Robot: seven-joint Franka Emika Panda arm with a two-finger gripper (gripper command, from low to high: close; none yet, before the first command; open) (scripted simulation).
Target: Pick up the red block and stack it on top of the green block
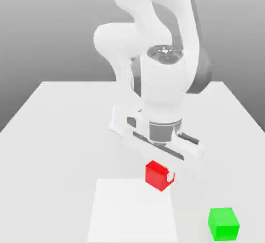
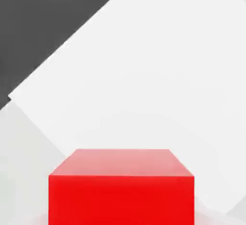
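The red block [image 1: 155,173] sits between the fingers of my gripper [image 1: 159,177], which is shut on it; one pale fingertip [image 1: 171,175] shows at the block's side towards the exterior view's right. The block appears to hang a little above the white table [image 1: 57,143]. In the hand view the red block [image 2: 121,190] looms close, with the table far beneath it. The green block [image 1: 223,223] rests on the table, apart from the gripper, nearer the camera and towards the exterior view's right.
A brighter square patch [image 1: 132,211] marks the table surface just in front of the red block. The arm's white body [image 1: 163,81] rises behind the gripper. Dark floor [image 2: 43,22] lies beyond the table's edge in the hand view.
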